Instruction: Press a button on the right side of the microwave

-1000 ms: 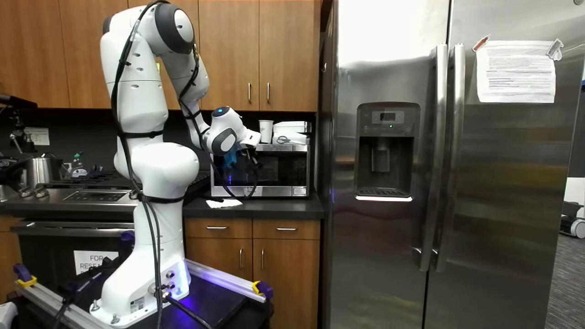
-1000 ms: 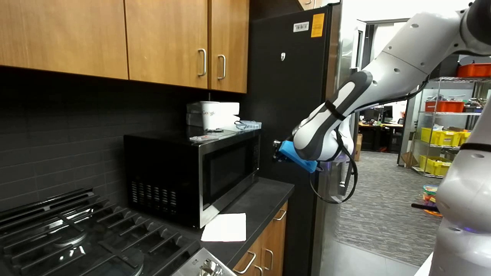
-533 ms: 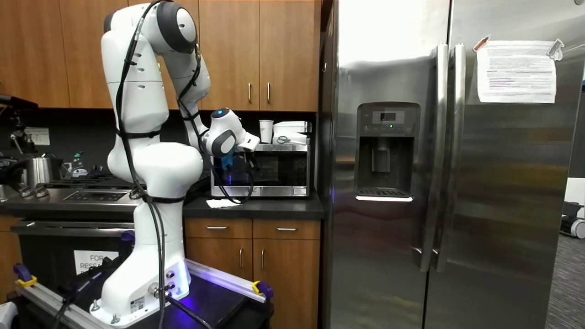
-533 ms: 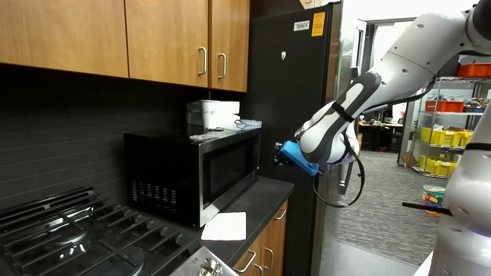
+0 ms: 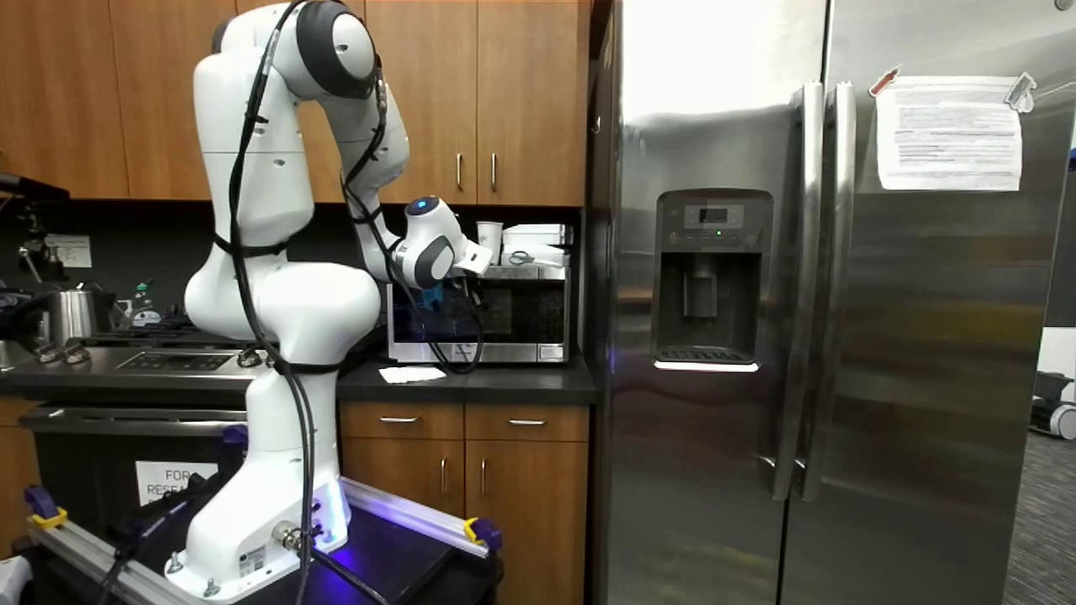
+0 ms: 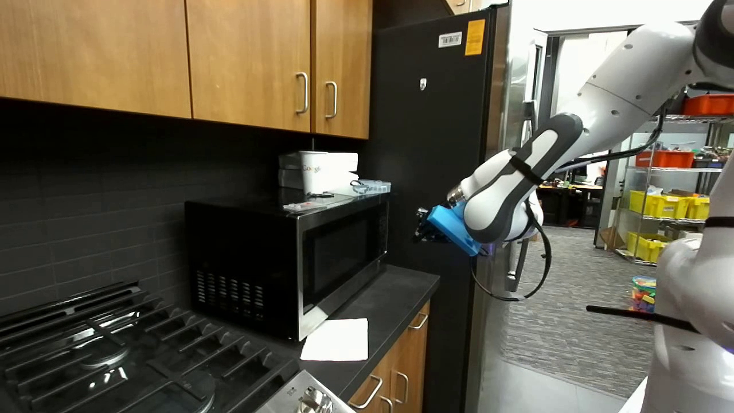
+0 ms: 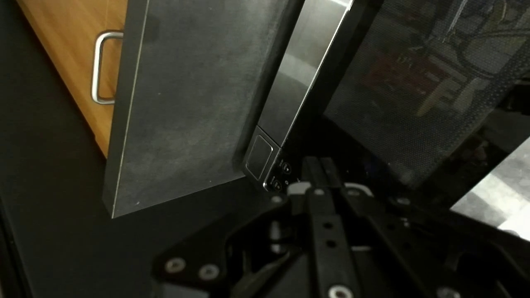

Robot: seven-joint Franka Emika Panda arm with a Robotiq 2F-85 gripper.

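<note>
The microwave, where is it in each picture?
In an exterior view: the microwave is near the middle, left of the silver fridge.
In an exterior view: the microwave is mostly left of the middle.
Wrist view: the microwave is at the upper right, partly cut off.
Shared landmark: the dark counter under it.

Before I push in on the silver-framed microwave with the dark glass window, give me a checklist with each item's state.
1. Jaws of the black metal gripper shut for pressing: ok.
2. Silver-framed microwave closed: ok.
3. Gripper apart from the microwave: ok, a gap shows in an exterior view.
4. Aim on the glossy black control strip: cannot tell, the gripper covers part of it.
5. White square sheet on the dark counter clear of the gripper: ok.
</note>
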